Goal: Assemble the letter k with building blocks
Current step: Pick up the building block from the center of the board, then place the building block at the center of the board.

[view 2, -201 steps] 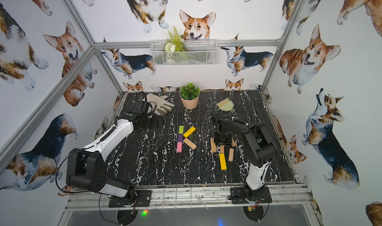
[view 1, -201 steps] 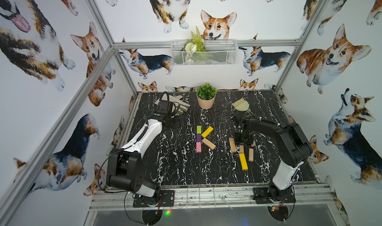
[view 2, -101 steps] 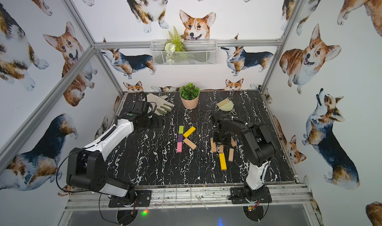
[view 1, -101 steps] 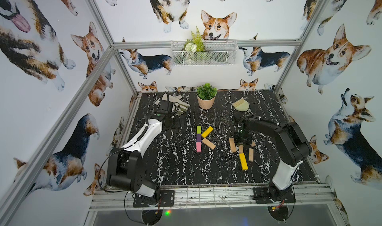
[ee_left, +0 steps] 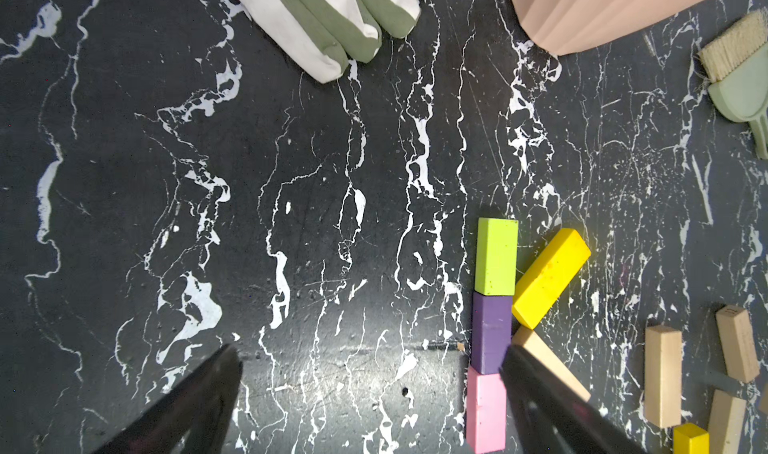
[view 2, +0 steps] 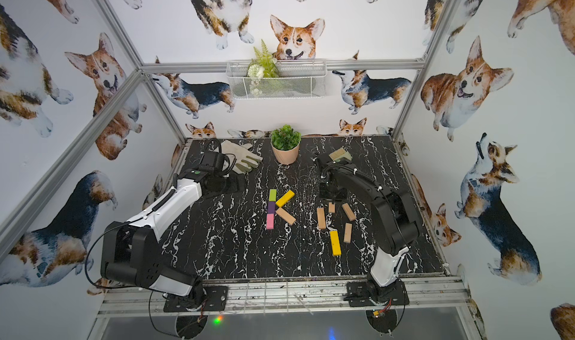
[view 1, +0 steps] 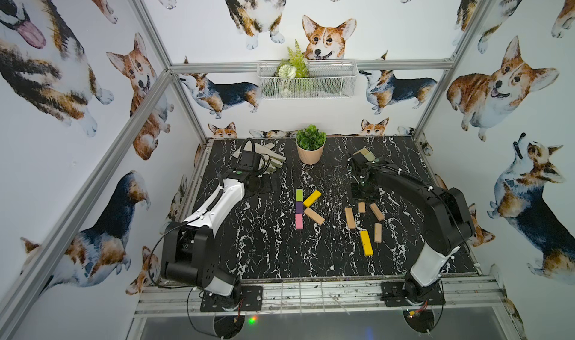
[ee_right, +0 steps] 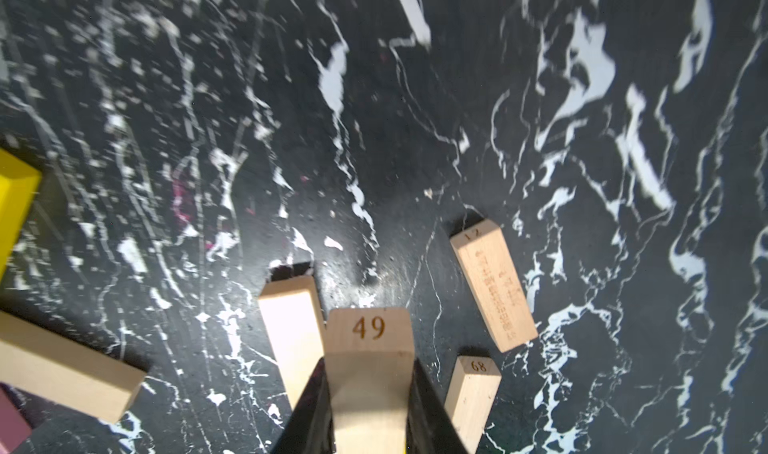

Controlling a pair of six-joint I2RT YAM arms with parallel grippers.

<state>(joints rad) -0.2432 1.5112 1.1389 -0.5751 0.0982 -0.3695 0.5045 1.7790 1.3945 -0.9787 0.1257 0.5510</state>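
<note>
Where the right claw (ee_right: 368, 373) is clamped tight, a tan block (ee_right: 370, 329) marked 49 sits between its jaws above the bench (view 1: 267, 254). With the back wall as twelve, a long bar (view 1: 349, 218) lies just beside it at eight, a slanted bar (view 1: 376, 211) at four, a third bar (view 1: 377, 232) at five and a yellow bar (view 1: 366, 243) at six. Farther off at nine, green (view 1: 299, 194), purple (view 1: 299, 207) and pink (view 1: 299, 221) blocks form a column, with a yellow block (view 1: 311, 198) and a tan bar (view 1: 314, 215) slanting off it. Past them the left claw (ee_left: 370, 389) gapes wide, holding nothing. Farthest back stand the glove (view 1: 275, 161) at ten, the pot (view 1: 309, 151) at eleven and the brush (view 1: 364, 153) at twelve.
</note>
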